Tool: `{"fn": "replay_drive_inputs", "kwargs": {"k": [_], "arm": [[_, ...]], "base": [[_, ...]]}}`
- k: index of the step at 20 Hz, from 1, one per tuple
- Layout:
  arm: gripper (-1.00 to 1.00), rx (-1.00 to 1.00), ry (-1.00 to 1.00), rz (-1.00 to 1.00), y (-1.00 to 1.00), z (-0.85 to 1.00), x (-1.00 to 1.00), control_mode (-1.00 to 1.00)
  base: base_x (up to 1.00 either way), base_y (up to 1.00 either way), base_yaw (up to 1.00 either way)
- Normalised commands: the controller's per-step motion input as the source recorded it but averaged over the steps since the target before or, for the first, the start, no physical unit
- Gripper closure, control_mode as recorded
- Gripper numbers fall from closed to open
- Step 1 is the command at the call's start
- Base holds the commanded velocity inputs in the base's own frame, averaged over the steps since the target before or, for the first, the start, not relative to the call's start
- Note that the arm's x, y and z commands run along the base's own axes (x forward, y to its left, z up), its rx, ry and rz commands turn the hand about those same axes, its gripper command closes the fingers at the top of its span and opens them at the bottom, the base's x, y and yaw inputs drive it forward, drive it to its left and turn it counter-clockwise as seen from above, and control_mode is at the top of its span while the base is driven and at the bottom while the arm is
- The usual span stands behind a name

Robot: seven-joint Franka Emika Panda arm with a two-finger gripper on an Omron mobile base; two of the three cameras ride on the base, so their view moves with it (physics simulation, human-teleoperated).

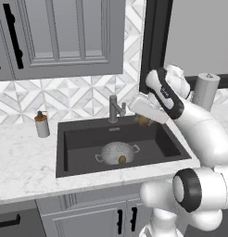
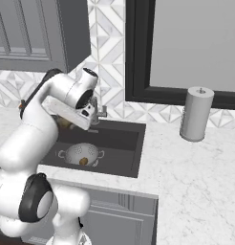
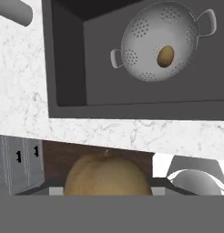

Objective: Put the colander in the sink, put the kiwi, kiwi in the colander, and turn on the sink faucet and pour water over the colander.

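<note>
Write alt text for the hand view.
A brown kiwi sits close between the jaws at the bottom, above the dark sink. Farther off, the colander lies in the basin with another kiwi inside.

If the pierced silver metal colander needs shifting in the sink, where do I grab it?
Pinch the colander rim beside a loop handle, descending from above: it sits upright and open-topped, dark sink walls likely block side approaches, brown kiwi lies mid-bowl.

faucet (image 1: 115, 109) beside arm, colander (image 1: 117, 152) open above
</note>
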Motion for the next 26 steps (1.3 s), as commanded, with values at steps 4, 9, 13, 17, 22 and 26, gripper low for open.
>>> {"fn": "replay_drive_inputs", "kwargs": {"k": [4, 9, 13, 17, 22, 26], "arm": [[1.00, 0.23, 0.04, 0.00, -1.00, -0.21, 0.00, -1.00], [1.00, 0.21, 0.04, 0.00, -1.00, -0.33, 0.11, -1.00], [1.00, 0.13, 0.00, 0.00, -0.43, -0.53, 0.47, -1.00], [1.00, 0.08, -0.03, 0.00, 0.03, -0.61, 0.53, -1.00], [1.00, 0.01, -0.04, 0.00, 0.15, -0.59, 0.61, -1.00], [1.00, 0.01, -0.01, 0.00, 0.12, -0.54, 0.58, -1.00]], "base": [[0.00, 0.00, 0.00], [0.00, 0.00, 0.00], [0.00, 0.00, 0.00], [0.00, 0.00, 0.00], [0.00, 0.00, 0.00], [0.00, 0.00, 0.00]]}}
